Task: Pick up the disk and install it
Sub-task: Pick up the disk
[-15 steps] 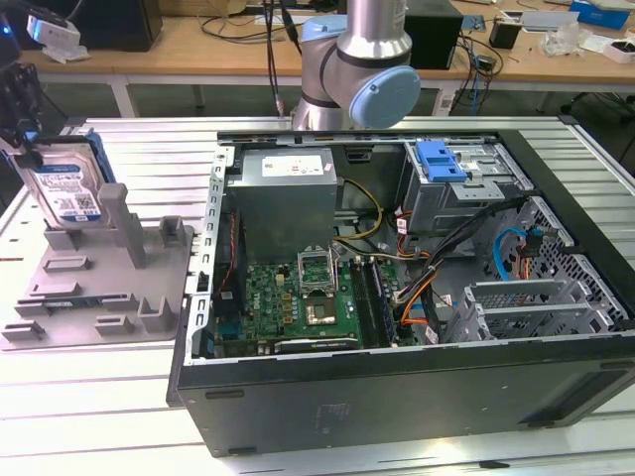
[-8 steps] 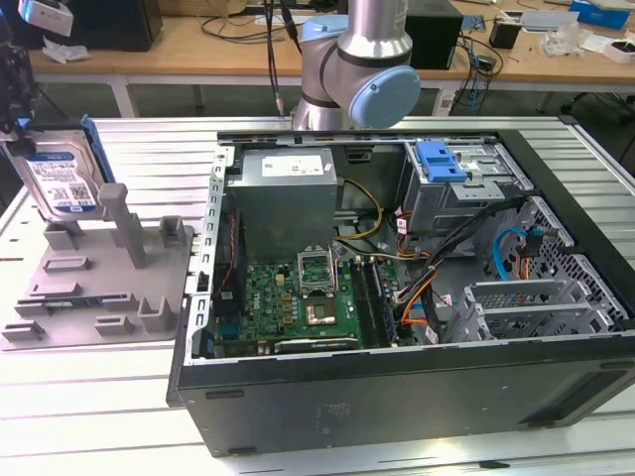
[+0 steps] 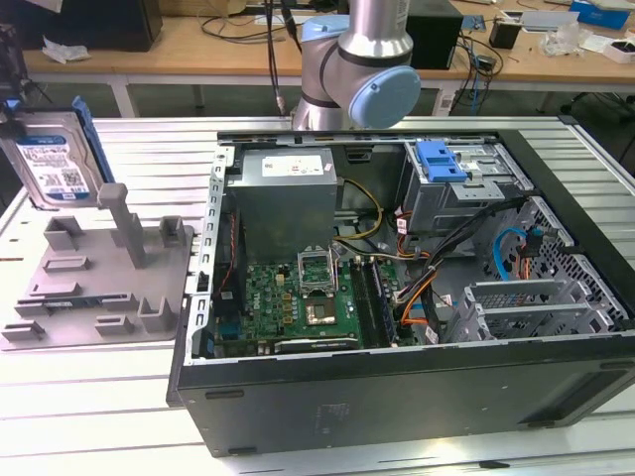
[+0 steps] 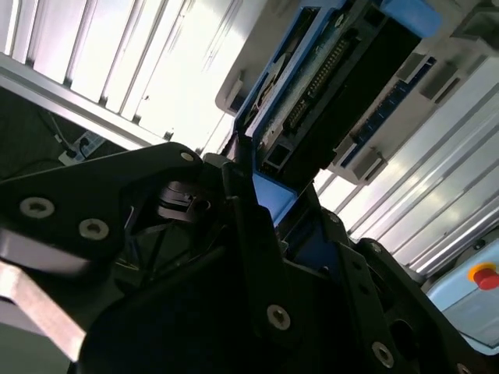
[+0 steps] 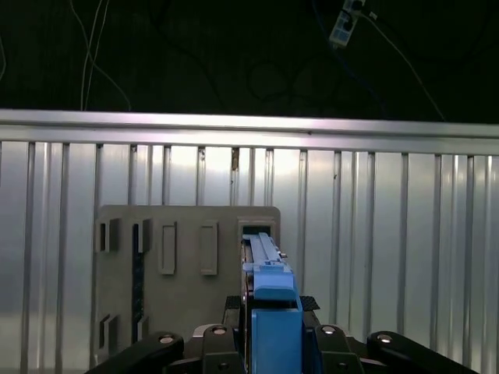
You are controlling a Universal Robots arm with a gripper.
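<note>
My gripper [image 5: 274, 312] is pinched onto the disk [image 5: 263, 249], a finger on each side of its blue carrier. In the second wrist view one dark finger [image 4: 245, 226] lies flat against the carrier's edge, with the drive's circuit-board face slanting away from it. Just beyond my fingertips the disk runs edge-on to the corner slot of the grey fixture [image 5: 187, 288]. I cannot tell whether its far end sits inside that slot or hangs just above it. The fixture's other slots and posts stand off to one side of the disk, and bare ribbed table [image 5: 390, 234] lies on the other, so that flank is open. Past the fixture the table ends at a straight metal rail, with dark floor and loose cables beyond. In the exterior view the disk stands upright at the exterior view's left, label outward, over the fixture's back corner. The fixture's near edge comes just beside the wall of the open computer case [image 3: 397, 397]. Inside the case, the power-supply box [image 3: 283, 198] crowds the back wall. The drive cage with its blue latch [image 3: 442, 164] fills the far corner at the exterior view's right, and cables cross in front of it. The space above the case is open, apart from my arm's elbow [image 3: 367, 84] over its back edge.
</note>
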